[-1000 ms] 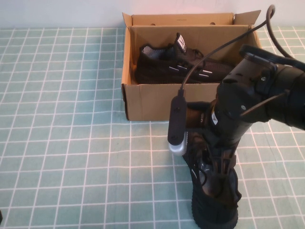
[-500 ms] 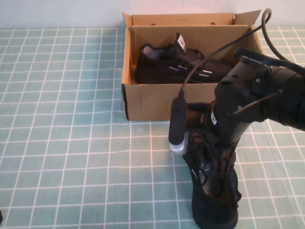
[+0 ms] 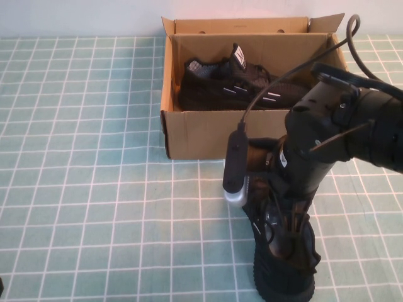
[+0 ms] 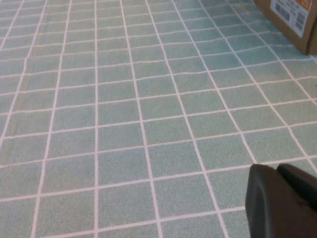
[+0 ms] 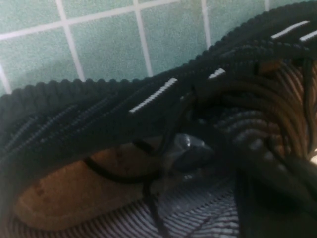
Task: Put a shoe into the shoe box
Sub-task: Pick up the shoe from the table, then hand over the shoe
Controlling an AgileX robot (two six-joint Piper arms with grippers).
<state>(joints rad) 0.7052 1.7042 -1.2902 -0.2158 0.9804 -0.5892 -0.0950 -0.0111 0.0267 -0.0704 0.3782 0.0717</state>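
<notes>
R gripper [image 3: 284, 236] down in the shoe [image 3: 283, 270], fingers clamped on its upper; shoe on tiled cloth [image 3: 94, 189] just in front of shoe box [image 3: 195, 135]. 2nd sneaker [image 3: 233, 85] inside box. Barcode label [image 4: 290, 14] on box side. L gripper [image 4: 282, 201] closed, empty, well left of box.

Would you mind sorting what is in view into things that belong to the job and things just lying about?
Job:
- shoe on the cloth near the robot, right gripper down on it, closing
- box, open
- left gripper, shut, parked over bare cloth

Lying about:
- second shoe, already in the box
- checked cloth
</notes>
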